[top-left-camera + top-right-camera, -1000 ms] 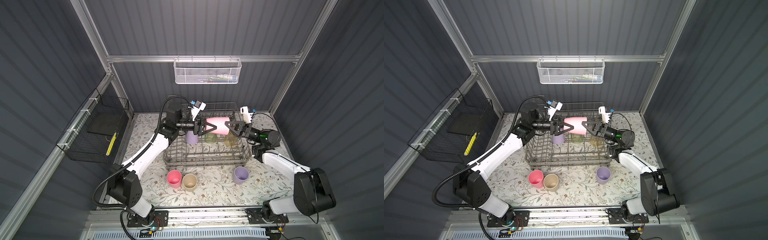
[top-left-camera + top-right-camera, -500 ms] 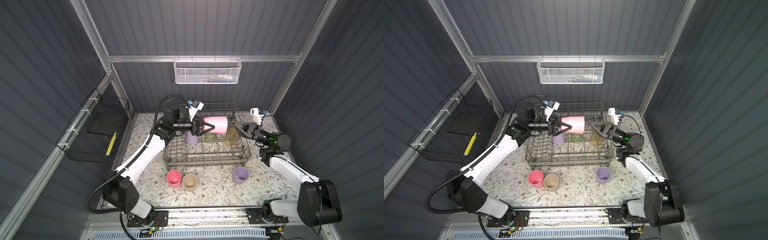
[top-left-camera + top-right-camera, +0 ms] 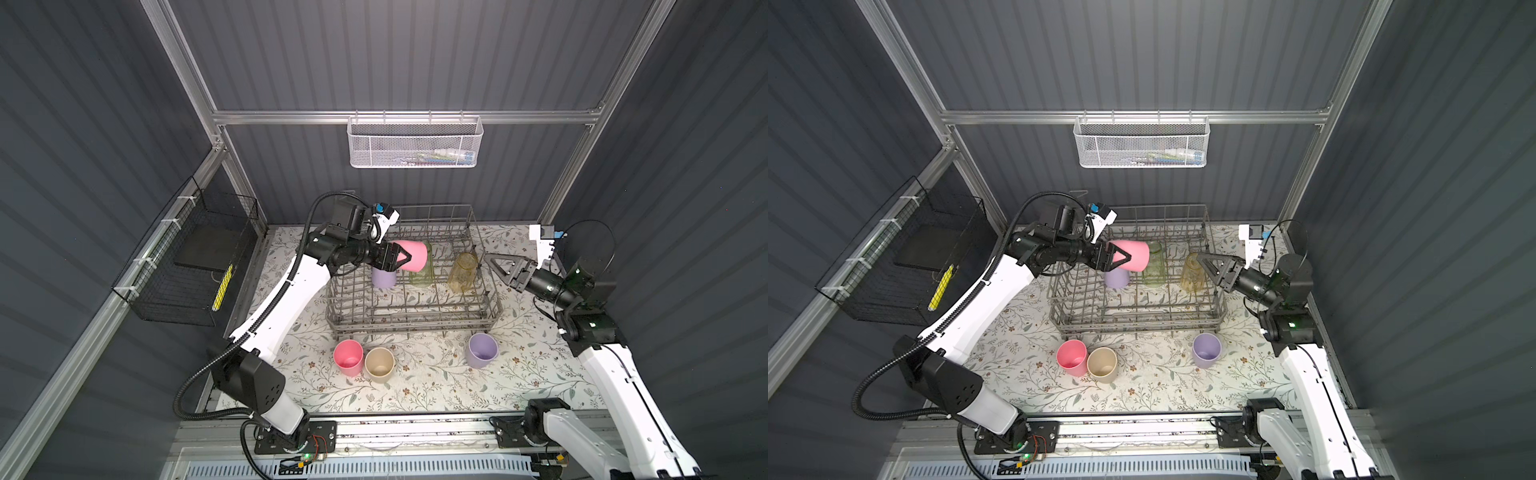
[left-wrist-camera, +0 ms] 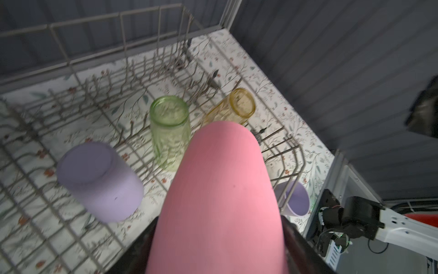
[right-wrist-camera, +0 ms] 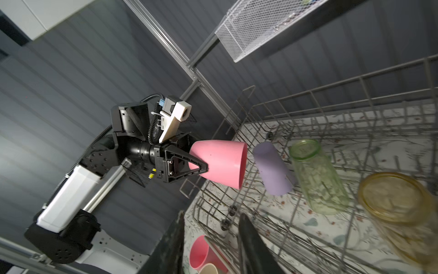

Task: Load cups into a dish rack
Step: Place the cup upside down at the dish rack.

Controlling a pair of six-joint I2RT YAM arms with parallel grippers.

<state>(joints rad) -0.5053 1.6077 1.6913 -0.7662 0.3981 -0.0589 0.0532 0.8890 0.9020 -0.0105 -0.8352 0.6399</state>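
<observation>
My left gripper (image 3: 405, 259) is shut on a pink cup (image 3: 413, 255), held on its side above the back left of the grey wire dish rack (image 3: 411, 320), mouth pointing right. In the left wrist view the pink cup (image 4: 220, 189) fills the space between the jaws. Inside the rack, a lilac cup (image 3: 383, 277), a clear green cup (image 3: 422, 274) and a clear amber cup (image 3: 463, 272) stand upside down in a row. My right gripper (image 3: 490, 262) is open and empty, just outside the rack's right wall. A pink cup (image 3: 348, 357), a beige cup (image 3: 379, 364) and a lilac cup (image 3: 482, 351) stand upright in front of the rack.
A white mesh basket (image 3: 415, 143) hangs on the back wall. A black wire basket (image 3: 187, 266) hangs on the left wall. The floral mat (image 3: 415, 390) lies under everything, with the metal rail (image 3: 395, 428) along its near edge.
My right gripper has let go of the held pink cup, opened and drawn back to the right, off the rack. The left gripper keeps the cup and has shifted it slightly left.
</observation>
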